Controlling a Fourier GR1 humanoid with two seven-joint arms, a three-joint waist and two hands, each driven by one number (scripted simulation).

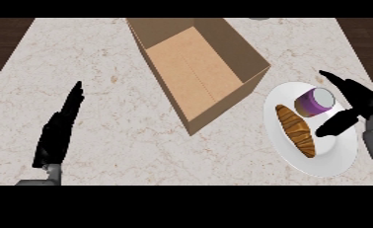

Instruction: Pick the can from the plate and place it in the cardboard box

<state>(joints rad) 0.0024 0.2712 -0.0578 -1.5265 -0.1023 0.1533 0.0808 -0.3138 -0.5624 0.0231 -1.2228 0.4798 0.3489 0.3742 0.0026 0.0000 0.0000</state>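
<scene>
1. The fingers (336, 80) of the right hand (357, 94) are spread wide from the thumb (334, 125) and hold nothing; the gap between them faces the can (315, 101).
2. The can, purple with a pale top, stands upright just left of these fingers, on the white plate (328, 165). Whether fingers or thumb touch it cannot be told.
3. A croissant (295, 131) lies on the same plate, just left of the thumb's tip and close beside the can.
4. The cardboard box (193, 69), open at the top, sits on the marble tabletop (109, 64) farther left of the fingers, set at a slant, with one corner near the plate's rim.
5. Beyond the box, at the far left, the left hand (58, 128) holds its fingers straight and together over the tabletop, holding nothing.
</scene>
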